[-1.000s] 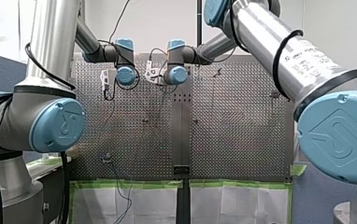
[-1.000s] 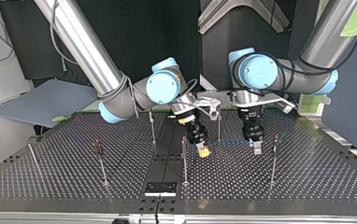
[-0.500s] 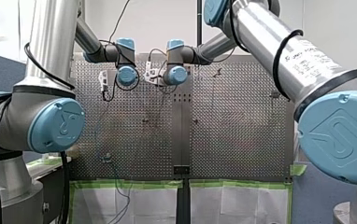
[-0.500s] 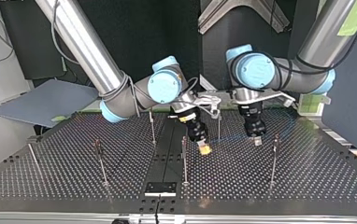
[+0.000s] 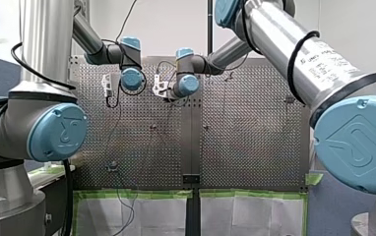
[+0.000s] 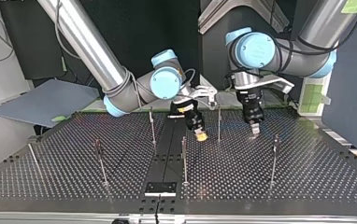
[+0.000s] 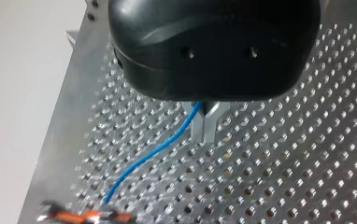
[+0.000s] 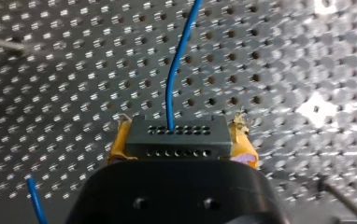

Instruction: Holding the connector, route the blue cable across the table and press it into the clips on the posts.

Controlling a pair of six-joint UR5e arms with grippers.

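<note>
1. My right gripper: yellow pads clamped tight on the dark grey rectangular connector block. The thin blue cable exits its upper row of holes.
2. My left gripper: metal fingers pressed together, cable pinched at their base. It runs off over the perforated metal table toward a blurred orange thing.
3. Top view: the grippers hang low over the table's far half, either side of a thin metal post. The cable between them is too faint to trace.
</note>
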